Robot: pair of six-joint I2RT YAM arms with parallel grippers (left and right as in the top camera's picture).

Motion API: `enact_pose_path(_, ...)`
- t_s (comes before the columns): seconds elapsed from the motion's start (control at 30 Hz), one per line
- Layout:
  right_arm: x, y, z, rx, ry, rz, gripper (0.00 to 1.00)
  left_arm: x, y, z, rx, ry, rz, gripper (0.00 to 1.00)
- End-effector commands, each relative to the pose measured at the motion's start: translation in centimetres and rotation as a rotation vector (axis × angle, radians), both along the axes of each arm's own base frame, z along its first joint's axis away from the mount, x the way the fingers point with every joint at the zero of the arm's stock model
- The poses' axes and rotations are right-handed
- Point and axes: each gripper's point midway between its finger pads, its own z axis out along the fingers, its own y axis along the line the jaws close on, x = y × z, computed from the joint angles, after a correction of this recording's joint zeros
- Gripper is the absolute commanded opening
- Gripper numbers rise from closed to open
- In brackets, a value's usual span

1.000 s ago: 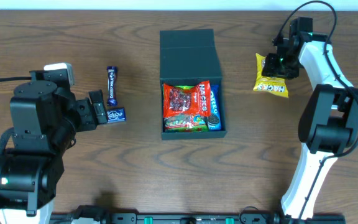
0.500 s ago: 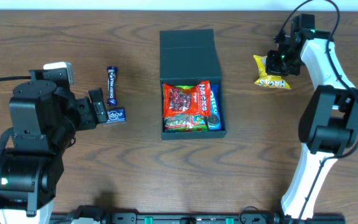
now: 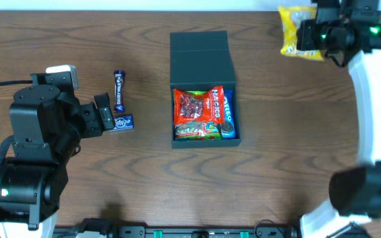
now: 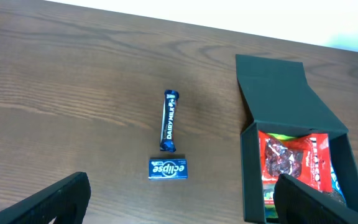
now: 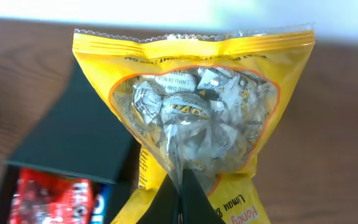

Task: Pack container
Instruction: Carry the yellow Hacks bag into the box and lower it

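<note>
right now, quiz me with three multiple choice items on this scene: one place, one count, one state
1. Where is the eclipse packet? A on the table beside the container; B inside it; C on its lid.
2. How many blue wrapped items lie outside the container? A one; B two; C four.
3. The right end effector is: A open and empty; B shut on nothing; C shut on the yellow bag.

1 A: it lies on bare wood next to the Dairy Milk bar.
2 B: only that bar and the eclipse packet.
3 C: its closed fingers pinch the bag.
</note>
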Motion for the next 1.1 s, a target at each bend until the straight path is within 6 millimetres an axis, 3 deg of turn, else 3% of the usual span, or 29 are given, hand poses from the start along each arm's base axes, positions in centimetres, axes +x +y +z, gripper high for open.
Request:
enact_pose_path(0.0,-0.9,2.3,2.5,-0.042,-0.079,0.109,0.01,0.0,0.2,0.6,0.014,-0.014,-0.003,0.95)
enact_pose_path(0.17,-2.2,6.0,3.3,-0.086,-0.112,0.242,0.01,0.0,0.2,0.6,0.019,-0.015,-0.005,0.95)
enact_pose_path(0.5,-7.6,16.8,0.3,-0.229,-0.094,0.725,0.01,0.0,0.2,0.6,0.025,-0.016,-0.008,0.95)
enact_pose_path(0.6,-9.3,19.0,-2.1,-0.296,-0.067,0.885,0.01,0.0,0.2,0.6,0.025,-0.016,-0.008,0.95)
enact_pose_path(0.77,-11.4,20.8,-6.8,-0.317,0.052,1.048,0.01,-0.1,0.2,0.5,0.025,-0.012,-0.008,0.95)
enact_pose_path(1.07,-13.5,22.7,-14.3,-0.237,0.292,1.189,0.01,-0.1,0.2,0.5,0.025,-0.011,-0.008,0.95)
